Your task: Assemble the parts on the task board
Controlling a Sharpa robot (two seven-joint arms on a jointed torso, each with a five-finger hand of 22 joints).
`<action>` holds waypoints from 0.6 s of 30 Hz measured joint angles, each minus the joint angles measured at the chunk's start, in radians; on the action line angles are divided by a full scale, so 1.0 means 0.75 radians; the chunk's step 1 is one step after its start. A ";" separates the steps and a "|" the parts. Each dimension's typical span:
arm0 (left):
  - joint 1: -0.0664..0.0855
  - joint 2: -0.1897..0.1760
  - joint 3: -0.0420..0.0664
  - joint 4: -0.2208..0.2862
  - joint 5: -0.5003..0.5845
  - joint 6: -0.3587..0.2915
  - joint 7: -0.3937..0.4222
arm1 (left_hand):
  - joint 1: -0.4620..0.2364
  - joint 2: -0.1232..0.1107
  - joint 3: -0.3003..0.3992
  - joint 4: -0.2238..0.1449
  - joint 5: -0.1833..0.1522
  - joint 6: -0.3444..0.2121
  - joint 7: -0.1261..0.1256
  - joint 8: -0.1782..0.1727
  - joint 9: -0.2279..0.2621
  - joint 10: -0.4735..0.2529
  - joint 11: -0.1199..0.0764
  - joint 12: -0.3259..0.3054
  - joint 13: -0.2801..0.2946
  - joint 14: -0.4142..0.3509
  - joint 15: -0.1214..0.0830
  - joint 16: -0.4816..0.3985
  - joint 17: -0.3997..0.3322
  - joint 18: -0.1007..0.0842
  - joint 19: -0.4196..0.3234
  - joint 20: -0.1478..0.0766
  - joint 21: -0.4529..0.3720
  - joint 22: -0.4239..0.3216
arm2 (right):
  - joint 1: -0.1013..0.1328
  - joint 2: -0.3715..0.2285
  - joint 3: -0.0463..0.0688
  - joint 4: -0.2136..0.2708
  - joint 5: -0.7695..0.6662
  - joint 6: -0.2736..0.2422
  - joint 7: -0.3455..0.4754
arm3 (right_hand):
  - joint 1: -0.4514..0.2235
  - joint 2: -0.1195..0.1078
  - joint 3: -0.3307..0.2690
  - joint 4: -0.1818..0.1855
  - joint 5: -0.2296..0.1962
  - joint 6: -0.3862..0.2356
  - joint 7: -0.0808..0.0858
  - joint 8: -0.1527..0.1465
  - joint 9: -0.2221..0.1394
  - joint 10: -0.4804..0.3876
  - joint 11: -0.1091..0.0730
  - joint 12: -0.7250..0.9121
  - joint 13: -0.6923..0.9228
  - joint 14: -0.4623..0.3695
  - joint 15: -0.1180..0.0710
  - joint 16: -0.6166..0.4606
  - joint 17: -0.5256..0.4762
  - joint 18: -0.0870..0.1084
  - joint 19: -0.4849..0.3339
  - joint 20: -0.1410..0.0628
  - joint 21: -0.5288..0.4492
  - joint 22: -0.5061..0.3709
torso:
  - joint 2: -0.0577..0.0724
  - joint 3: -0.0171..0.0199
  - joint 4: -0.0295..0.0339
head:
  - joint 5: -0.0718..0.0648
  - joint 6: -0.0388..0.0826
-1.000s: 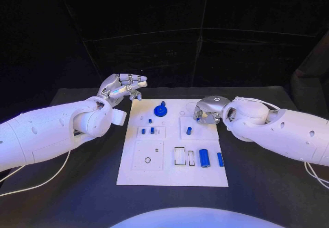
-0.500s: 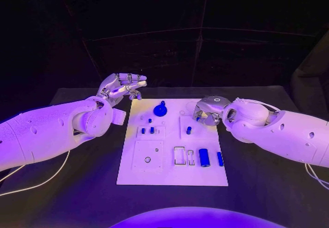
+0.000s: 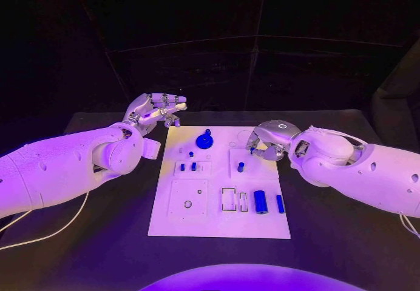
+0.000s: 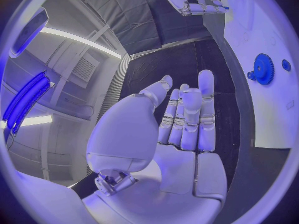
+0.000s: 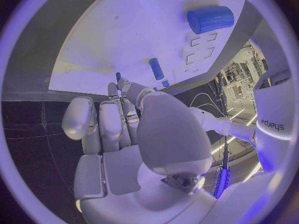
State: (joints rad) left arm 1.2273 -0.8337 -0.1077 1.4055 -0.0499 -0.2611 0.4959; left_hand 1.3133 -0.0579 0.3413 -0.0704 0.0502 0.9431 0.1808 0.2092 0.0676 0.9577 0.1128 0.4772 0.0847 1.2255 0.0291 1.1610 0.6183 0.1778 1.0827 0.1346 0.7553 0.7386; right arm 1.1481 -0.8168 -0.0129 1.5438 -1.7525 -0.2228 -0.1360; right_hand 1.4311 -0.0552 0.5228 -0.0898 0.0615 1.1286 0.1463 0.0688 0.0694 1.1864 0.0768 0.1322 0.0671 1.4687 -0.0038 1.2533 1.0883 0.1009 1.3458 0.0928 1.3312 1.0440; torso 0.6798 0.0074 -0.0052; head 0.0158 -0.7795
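Here the left hand (image 3: 158, 111) is hovering off the task board's (image 3: 221, 218) far left corner, fingers apart, holding nothing. Blue parts are sitting on the board, a gear (image 3: 204, 140) among them. The right hand (image 3: 265, 140) is pinching a small blue peg (image 3: 253, 150) over the far right edge.

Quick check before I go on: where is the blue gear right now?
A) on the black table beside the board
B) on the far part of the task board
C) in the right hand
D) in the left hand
B: the blue gear sits on the far part of the white task board, with the left hand raised apart from it.
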 measured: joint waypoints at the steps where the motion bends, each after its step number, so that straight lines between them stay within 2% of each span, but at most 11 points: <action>1: 0.000 0.000 0.000 0.000 0.000 0.000 0.000 | 0.000 0.000 0.000 0.000 0.000 -0.005 0.005 0.000 0.000 0.000 0.000 0.000 0.000 -0.004 0.004 0.000 -0.002 0.000 0.000 0.000 0.000 0.000 | 0.000 -0.009 0.000 0.014 0.002 -0.009 -0.001 | 0.000 0.000 0.002 0.002 0.000 0.000 0.000 0.000 0.000 0.000 0.000 0.000 0.000 0.000 0.000 0.000 0.000 0.000 0.000 0.000 0.000 0.001 | 0.000 0.0000 0.0001 | 0.000 0.000; 12: 0.000 0.002 0.000 -0.002 0.000 0.000 -0.001 | 0.000 0.000 0.000 0.000 0.000 -0.004 0.004 0.000 0.000 -0.005 0.005 0.000 0.000 -0.004 0.004 0.000 -0.002 0.000 0.000 0.000 0.000 -0.001 | 0.003 -0.024 0.004 0.156 0.035 -0.078 0.002 | -0.008 -0.008 0.019 -0.009 0.008 0.000 0.000 0.000 0.000 0.000 0.000 -0.001 0.003 0.000 0.000 0.005 0.000 0.000 0.000 0.000 0.000 0.004 | 0.000 -0.0008 0.0012 | 0.020 -0.003; 18: 0.000 0.005 0.000 -0.001 0.001 0.000 -0.001 | 0.000 0.000 0.000 0.000 0.000 -0.004 0.004 0.000 0.000 -0.005 0.005 0.000 0.000 -0.004 0.004 -0.005 -0.004 0.000 0.000 0.000 0.000 -0.001 | 0.003 0.030 0.004 0.202 0.057 -0.088 0.009 | -0.008 -0.008 0.023 -0.012 0.009 0.000 0.000 0.000 0.000 0.000 0.000 -0.001 0.003 0.000 0.000 0.005 0.000 0.000 0.000 0.000 0.000 0.006 | 0.000 -0.0017 0.0019 | 0.046 -0.013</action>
State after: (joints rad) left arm 1.2273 -0.8299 -0.1077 1.4048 -0.0494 -0.2608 0.4953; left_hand 1.3133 -0.0579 0.3413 -0.0704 0.0502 0.9398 0.1841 0.2092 0.0678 0.9541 0.1164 0.4772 0.0846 1.2222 0.0324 1.1570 0.6150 0.1775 1.0828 0.1345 0.7553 0.7378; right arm 1.1507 -0.7943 -0.0101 1.6952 -1.7097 -0.2889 -0.1292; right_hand 1.4249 -0.0615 0.5399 -0.0991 0.0683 1.1286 0.1463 0.0688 0.0693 1.1863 0.0770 0.1313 0.0690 1.4686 -0.0037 1.2571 1.0884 0.1009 1.3457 0.0928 1.3312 1.0483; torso 0.6799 0.0061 -0.0037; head 0.0505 -0.7894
